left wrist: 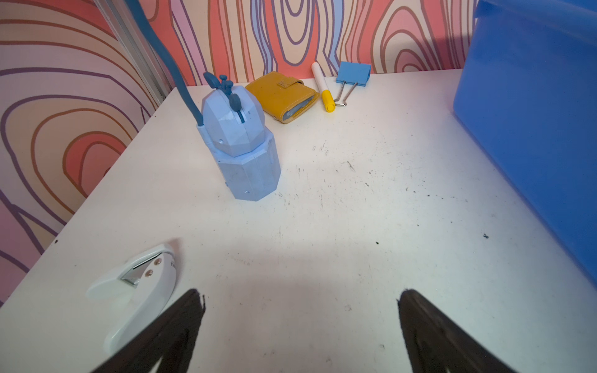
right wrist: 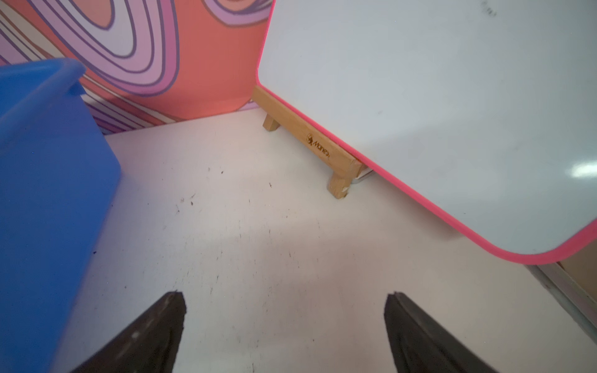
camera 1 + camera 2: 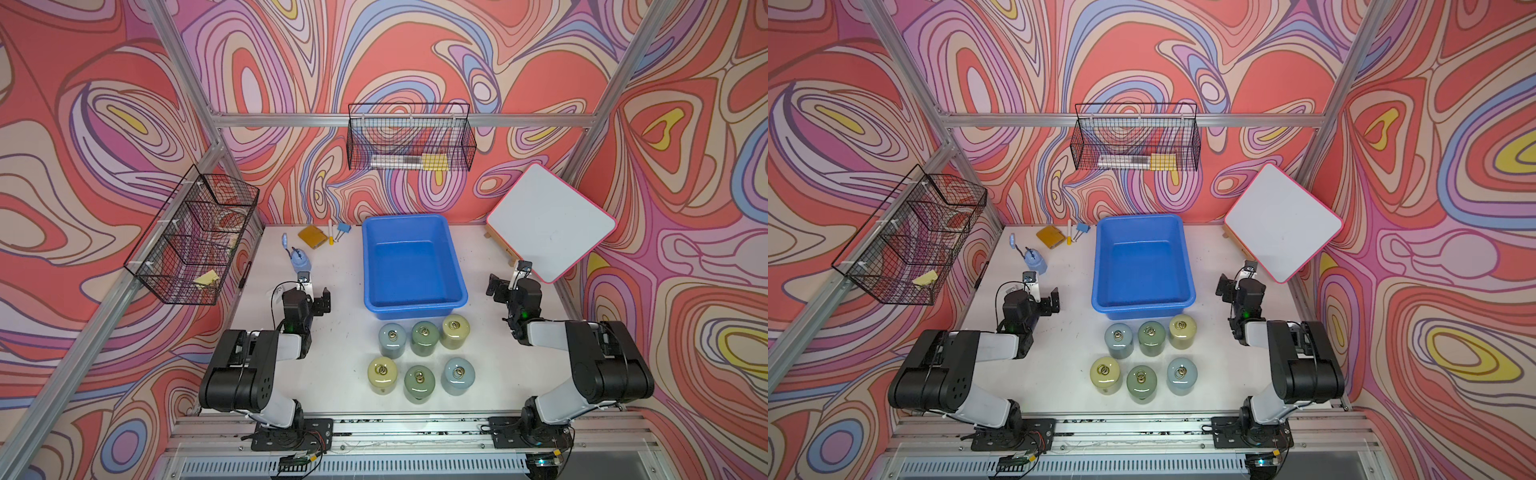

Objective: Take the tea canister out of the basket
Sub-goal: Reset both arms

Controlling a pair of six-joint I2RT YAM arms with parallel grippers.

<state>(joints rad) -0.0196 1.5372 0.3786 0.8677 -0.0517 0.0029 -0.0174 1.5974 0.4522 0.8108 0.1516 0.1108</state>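
Observation:
The blue basket (image 3: pixel 415 308) (image 3: pixel 1142 308) sits at the table's middle back, and its inside shows only bare blue floor. Several round tea canisters, yellow, green and grey-blue with ring-pull lids, stand in two rows on the table just in front of it, among them a green tea canister (image 3: pixel 424 336) (image 3: pixel 1151 337). My left gripper (image 3: pixel 313 296) (image 3: pixel 1042 297) (image 1: pixel 298 297) is open left of the basket (image 1: pixel 533 129), above bare table. My right gripper (image 3: pixel 508 282) (image 3: pixel 1237 284) (image 2: pixel 286 298) is open right of the basket (image 2: pixel 48 161), holding nothing.
At the back left are a light blue desk lamp (image 1: pixel 239 145), a yellow wallet (image 1: pixel 284 97), a marker (image 1: pixel 323 87) and a blue binder clip (image 1: pixel 352 74). A white hole punch (image 1: pixel 139 290) lies by my left gripper. A pink-edged whiteboard (image 3: pixel 548 220) leans at right. Wire-mesh baskets (image 3: pixel 195 237) hang on the walls.

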